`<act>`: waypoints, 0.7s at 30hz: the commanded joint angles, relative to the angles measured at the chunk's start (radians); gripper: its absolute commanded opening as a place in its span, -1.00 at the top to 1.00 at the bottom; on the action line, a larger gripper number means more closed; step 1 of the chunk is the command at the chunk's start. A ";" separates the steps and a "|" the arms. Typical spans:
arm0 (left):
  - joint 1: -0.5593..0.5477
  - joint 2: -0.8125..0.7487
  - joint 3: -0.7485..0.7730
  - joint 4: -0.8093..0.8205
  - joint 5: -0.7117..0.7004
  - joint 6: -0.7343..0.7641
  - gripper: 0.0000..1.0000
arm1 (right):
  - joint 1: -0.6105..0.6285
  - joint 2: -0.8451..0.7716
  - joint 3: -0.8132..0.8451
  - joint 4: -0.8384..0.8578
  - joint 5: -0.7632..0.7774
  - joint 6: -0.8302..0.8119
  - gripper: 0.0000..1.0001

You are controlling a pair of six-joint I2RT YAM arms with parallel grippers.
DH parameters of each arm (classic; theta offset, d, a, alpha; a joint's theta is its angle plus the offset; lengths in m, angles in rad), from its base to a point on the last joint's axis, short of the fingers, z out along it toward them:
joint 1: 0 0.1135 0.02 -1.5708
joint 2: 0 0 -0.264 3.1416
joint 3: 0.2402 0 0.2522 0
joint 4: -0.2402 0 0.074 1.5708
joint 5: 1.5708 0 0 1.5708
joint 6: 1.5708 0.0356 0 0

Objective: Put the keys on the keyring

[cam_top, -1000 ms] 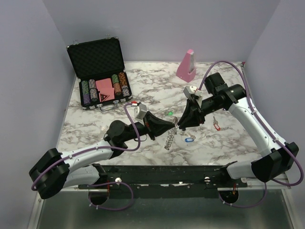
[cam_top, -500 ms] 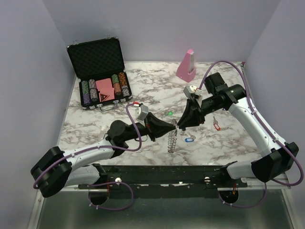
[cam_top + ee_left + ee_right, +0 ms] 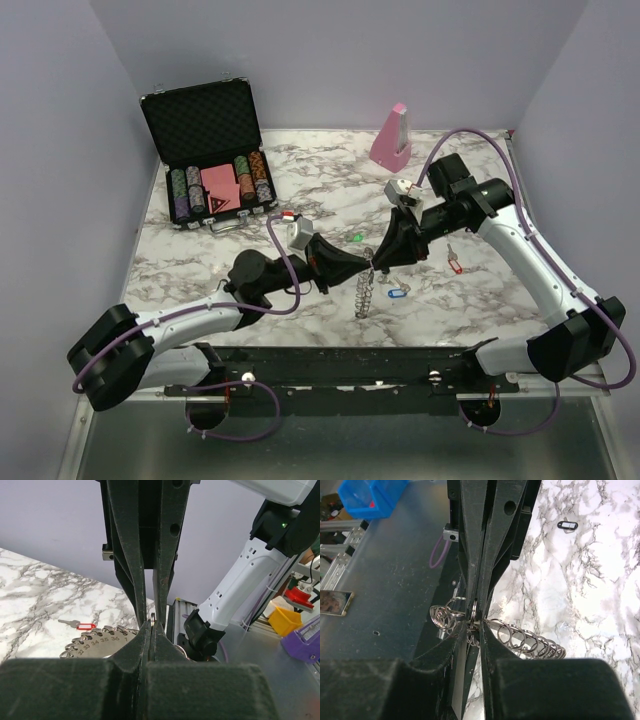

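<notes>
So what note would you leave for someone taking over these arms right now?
Left gripper: jaws shut on the keyring, held up edge-on.
Right gripper: jaws closing on what looks like one of its small loops.
Keys: red key, blue key and green key lie loose on the table.
Done: ring is lifted; no key visibly on it.
Left: thread each key on.

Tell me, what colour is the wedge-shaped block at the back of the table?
The wedge-shaped block is pink, clearest in the top external view.
</notes>
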 commanded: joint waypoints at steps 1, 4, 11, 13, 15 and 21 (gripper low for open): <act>-0.001 0.004 0.038 0.043 -0.033 0.001 1.00 | 0.000 0.002 -0.009 0.020 -0.037 0.016 0.57; -0.004 0.009 0.038 0.041 -0.044 0.003 1.00 | 0.000 -0.001 -0.017 0.039 -0.027 0.036 0.87; -0.002 -0.014 0.036 -0.020 -0.015 0.032 0.97 | 0.000 -0.004 -0.004 0.047 0.026 0.053 0.99; 0.005 -0.040 0.024 -0.050 -0.004 0.044 0.70 | 0.000 -0.006 0.002 0.031 0.051 0.037 0.99; 0.027 -0.072 0.009 -0.072 0.028 0.047 0.42 | 0.000 -0.011 0.008 0.019 0.071 0.022 0.99; 0.097 -0.184 0.010 -0.219 0.138 0.114 0.01 | 0.000 -0.006 0.022 -0.018 0.109 -0.015 0.99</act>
